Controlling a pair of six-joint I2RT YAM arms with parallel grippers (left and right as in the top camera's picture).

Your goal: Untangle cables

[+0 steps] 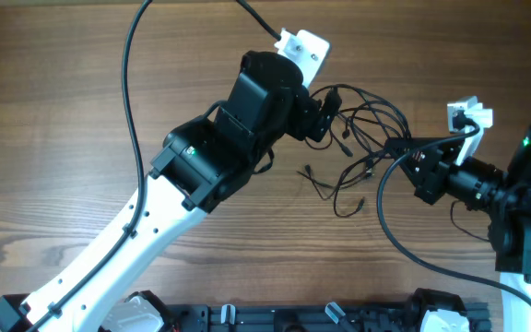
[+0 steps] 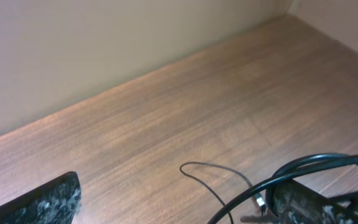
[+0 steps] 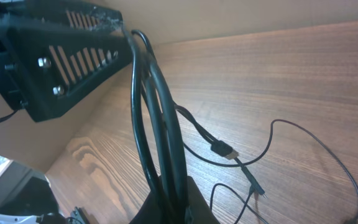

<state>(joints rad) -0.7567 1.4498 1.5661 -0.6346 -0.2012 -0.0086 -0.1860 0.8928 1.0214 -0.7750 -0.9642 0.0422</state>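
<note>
Brown wood-grain table (image 1: 72, 101). Partly held up above it, centre-right, the cables (image 1: 362, 129): thin black wires in a loose tangle between the two arms, with some strands trailing toward the near edge. The left gripper (image 1: 328, 115) sits at the tangle's left edge, jaws spread wide with nothing between them. The right gripper (image 3: 168, 200) is pinched closed on a few strands that run up from its tips. Several plugs lie flat on the wood.

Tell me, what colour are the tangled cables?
The cables are black; the overhead view shows them best.
</note>
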